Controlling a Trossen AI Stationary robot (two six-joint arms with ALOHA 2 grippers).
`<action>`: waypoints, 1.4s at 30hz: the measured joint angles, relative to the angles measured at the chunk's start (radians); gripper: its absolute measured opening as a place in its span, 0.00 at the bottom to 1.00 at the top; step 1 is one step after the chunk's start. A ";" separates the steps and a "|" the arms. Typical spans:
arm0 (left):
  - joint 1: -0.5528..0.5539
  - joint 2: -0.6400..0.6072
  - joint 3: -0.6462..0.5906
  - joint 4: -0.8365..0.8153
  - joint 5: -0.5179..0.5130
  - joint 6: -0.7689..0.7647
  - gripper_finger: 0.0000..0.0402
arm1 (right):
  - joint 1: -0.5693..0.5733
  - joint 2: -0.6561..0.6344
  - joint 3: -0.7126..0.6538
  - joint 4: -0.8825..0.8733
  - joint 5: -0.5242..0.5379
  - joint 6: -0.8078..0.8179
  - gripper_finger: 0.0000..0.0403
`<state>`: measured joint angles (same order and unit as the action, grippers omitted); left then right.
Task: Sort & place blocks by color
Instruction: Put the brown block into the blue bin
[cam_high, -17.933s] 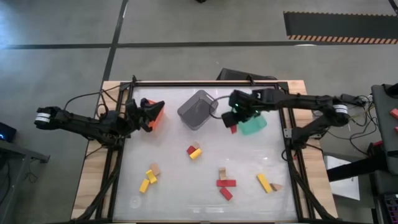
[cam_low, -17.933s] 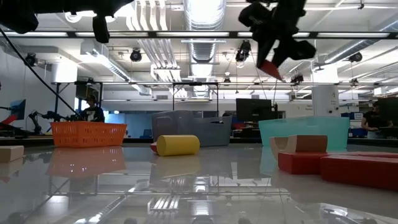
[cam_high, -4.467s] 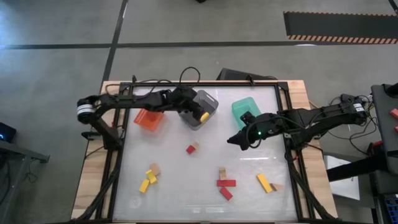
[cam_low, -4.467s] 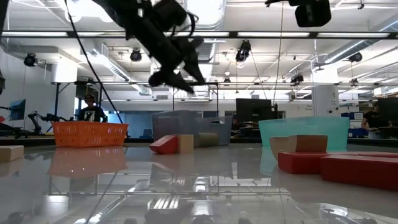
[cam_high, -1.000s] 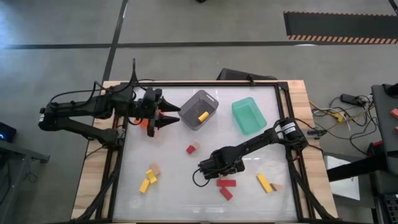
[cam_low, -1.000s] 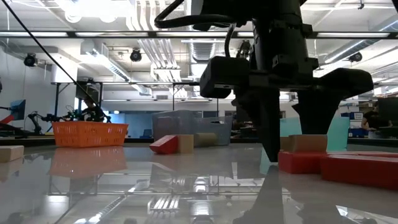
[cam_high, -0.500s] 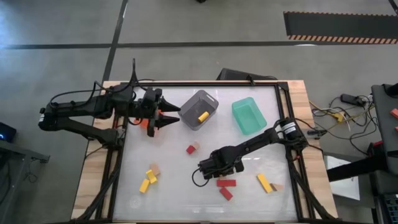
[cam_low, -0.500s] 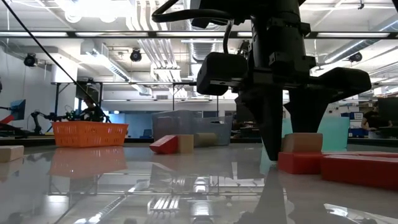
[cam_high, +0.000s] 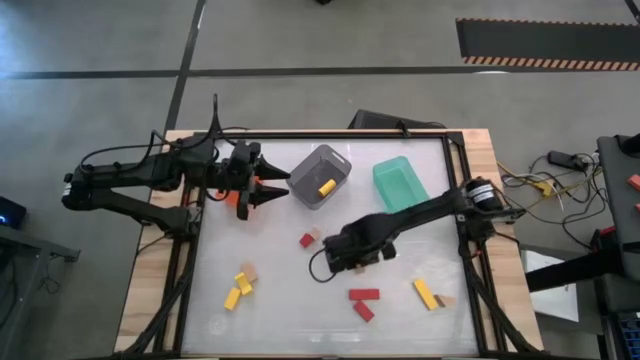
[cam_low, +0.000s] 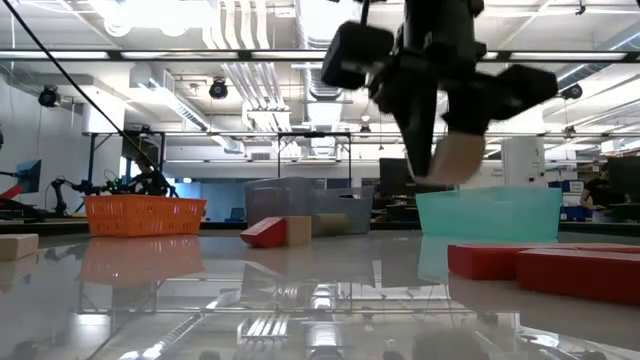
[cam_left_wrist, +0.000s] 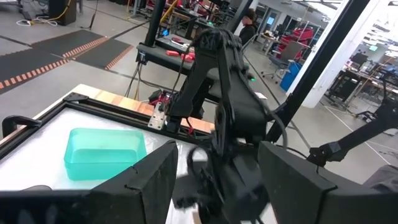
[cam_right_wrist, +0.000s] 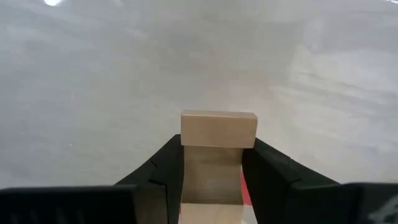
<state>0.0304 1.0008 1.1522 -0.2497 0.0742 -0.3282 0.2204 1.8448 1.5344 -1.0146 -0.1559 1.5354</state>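
Observation:
My right gripper hangs over the middle of the table, shut on a pale tan block, which also shows in the low view. My left gripper waits open above the far left, over the orange bin. A red and a tan block lie side by side on the table. Two red blocks lie near the front. Yellow and tan blocks lie at the near left, and a yellow one beside a tan one at the near right. A yellow block lies in the grey bin. My right gripper pinches the tan block by two opposite sides between its two fingers. The fingers come from above, pointing steeply down. The block sits at their free ends, slightly tilted, lifted clear of the table.
The green bin stands at the far right, next to the grey bin. A black frame runs around the tabletop. Bare table lies between the block groups. People and equipment show in the room beyond the table.
My right gripper has shut on the tan block that lay next to the red blocks. It has then risen and gone toward the table's far edge. The block has been lifted clear; the red blocks have stayed where they were.

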 joint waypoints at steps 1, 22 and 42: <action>0.000 0.000 0.000 0.000 0.000 -0.002 0.52 | -0.012 -0.020 0.001 -0.019 0.002 -0.018 0.31; 0.000 0.142 0.000 -0.001 -0.028 -0.242 0.52 | -0.483 -0.269 -0.037 -0.288 0.053 -0.753 0.31; 0.000 0.296 0.000 -0.140 -0.027 -0.506 0.52 | -0.817 -0.291 -0.414 -0.021 0.052 -1.104 0.31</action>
<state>0.0307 1.2964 1.1522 -0.3892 0.0475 -0.8337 -0.5969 1.5543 1.1201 -1.0359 -0.1043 0.4313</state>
